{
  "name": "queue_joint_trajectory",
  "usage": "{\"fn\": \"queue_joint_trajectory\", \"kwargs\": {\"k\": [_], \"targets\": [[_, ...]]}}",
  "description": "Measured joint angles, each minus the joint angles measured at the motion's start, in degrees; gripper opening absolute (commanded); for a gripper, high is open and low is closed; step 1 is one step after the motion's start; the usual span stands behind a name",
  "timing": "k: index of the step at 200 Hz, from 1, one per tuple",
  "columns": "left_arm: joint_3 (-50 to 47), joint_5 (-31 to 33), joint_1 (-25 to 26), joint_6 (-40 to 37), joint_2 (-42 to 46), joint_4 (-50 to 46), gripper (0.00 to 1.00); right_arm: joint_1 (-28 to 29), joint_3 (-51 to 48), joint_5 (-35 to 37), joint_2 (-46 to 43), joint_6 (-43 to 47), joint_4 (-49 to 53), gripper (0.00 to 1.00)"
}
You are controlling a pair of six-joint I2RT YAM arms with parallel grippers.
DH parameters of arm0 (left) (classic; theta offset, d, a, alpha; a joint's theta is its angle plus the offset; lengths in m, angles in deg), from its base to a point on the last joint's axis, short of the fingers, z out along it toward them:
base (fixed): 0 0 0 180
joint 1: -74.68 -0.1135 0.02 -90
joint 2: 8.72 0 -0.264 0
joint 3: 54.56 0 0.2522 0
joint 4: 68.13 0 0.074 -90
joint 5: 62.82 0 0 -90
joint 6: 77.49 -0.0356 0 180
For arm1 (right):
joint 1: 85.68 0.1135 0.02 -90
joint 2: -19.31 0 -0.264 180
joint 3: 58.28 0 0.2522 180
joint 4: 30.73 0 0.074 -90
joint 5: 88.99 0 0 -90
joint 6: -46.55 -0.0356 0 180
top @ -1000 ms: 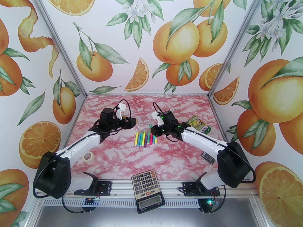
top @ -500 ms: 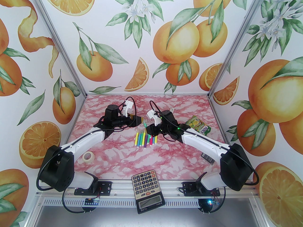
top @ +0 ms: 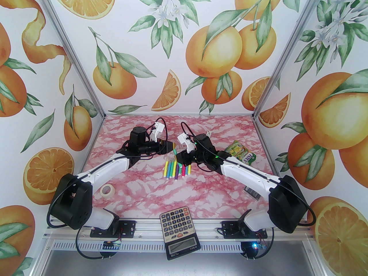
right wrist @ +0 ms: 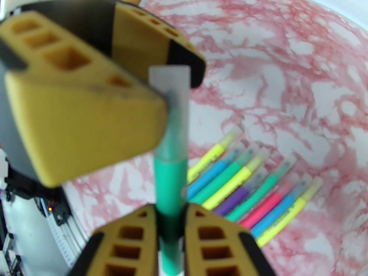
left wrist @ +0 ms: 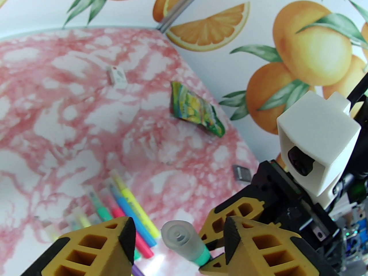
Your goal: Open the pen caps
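Observation:
My right gripper is shut on a green pen and holds it above the table, its translucent cap pointing at the left arm. My left gripper is open, and the cap sits between its two yellow fingers. From above, the left gripper and right gripper meet over the far end of the pen row, with the green pen between them. Several capped pens in yellow, blue, green, pink and purple lie side by side on the table.
A green-yellow snack pouch lies right of the pens. A calculator sits at the near edge, a tape roll near left, and a small dark packet near right. A small white block lies farther back.
The left arm has swung right, bringing its open fingers around the cap. The right gripper has shifted slightly left with the green pen.

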Motion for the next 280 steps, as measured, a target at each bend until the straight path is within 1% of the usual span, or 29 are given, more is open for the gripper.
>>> {"fn": "queue_joint_trajectory", "kwargs": {"k": [47,74,89,104,116,133,151,172,195,280], "targets": [[0.11,-1.07,0.57,0.87,-0.13,0.44,0.37,0.00,-0.04,0.02,-0.20,0.00,-0.79,0.16],[0.20,-1.38,0.57,1.97,-0.11,0.59,0.23,0.00,-0.22,0.02,-0.44,0.02,-1.36,0.18],[0.24,-1.84,0.57,2.47,-0.13,0.94,0.17,0.00,-0.44,0.04,-0.44,0.24,-1.86,0.22],[0.31,-2.08,0.68,2.84,-0.13,1.31,0.12,0.00,-0.61,0.04,-0.44,0.50,-2.10,0.29],[0.33,-2.08,0.68,3.10,-0.13,1.57,0.10,0.00,-0.76,0.04,-0.44,0.55,-2.38,0.34],[0.44,-2.08,0.68,3.34,-0.13,1.70,0.07,0.00,-1.16,0.07,-0.44,0.44,-2.86,0.37],[0.68,-2.10,0.68,3.87,-0.13,1.73,0.05,0.00,-1.62,0.07,-0.44,0.39,-3.37,0.39],[1.05,-2.19,0.68,4.46,-0.13,1.75,0.02,0.00,-1.97,0.04,-0.44,0.37,-3.93,0.39],[1.38,-2.25,0.68,4.83,-0.11,1.77,0.00,0.00,-2.25,0.02,-0.44,0.26,-4.92,0.35],[1.92,-2.91,0.68,7.61,-0.11,3.30,0.00,0.00,-2.40,-0.15,-0.44,-0.48,-6.86,0.27]]}}
